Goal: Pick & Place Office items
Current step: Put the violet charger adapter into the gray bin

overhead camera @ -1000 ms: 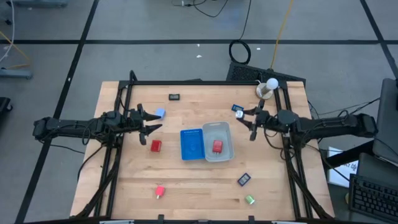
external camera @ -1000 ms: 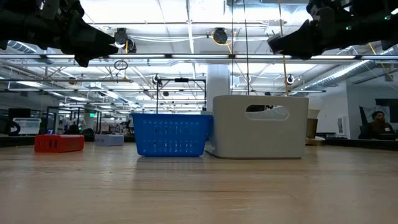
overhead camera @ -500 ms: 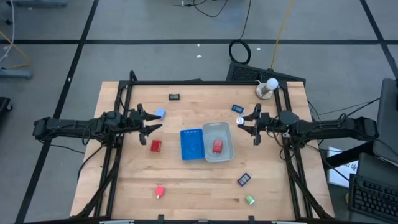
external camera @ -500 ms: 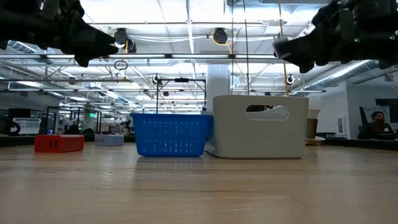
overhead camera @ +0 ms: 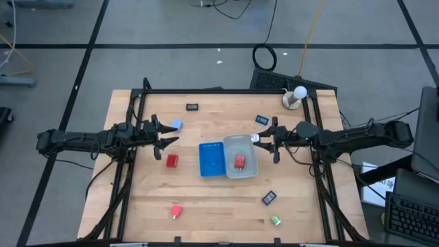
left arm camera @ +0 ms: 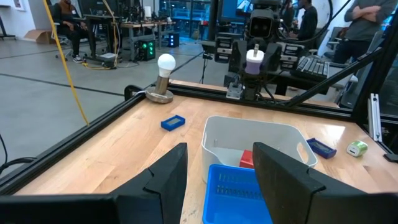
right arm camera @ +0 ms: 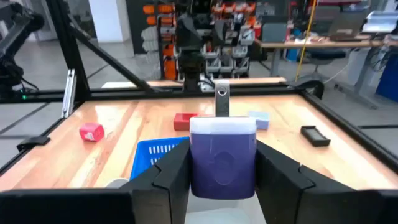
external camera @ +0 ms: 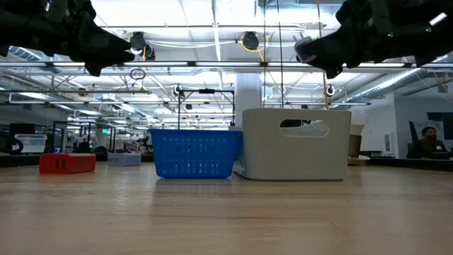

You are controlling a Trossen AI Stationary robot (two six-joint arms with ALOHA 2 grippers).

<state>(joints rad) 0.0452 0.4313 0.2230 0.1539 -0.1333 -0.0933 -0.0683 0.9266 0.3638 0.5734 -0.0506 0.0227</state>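
Right gripper (overhead camera: 263, 140) moved inward, clenching purple block (right arm camera: 222, 155), now at clear tray (overhead camera: 249, 169) rim, drop below; left gripper (overhead camera: 169, 134) released, waiting.

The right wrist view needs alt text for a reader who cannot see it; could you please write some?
The right gripper holds a white-topped purple block above the table, just short of the blue ribbed tray. Beyond lie a red block, another red block, a pale blue block and a black flat rectangle.

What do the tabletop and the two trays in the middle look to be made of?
Tabletop: light wood, visible grain, probably sealed. Blue tray: likely moulded plastic, ribbed and perforated, matte. Pale tray: plastic too, smooth walls with a cut-out handle in the low view; translucent from above.
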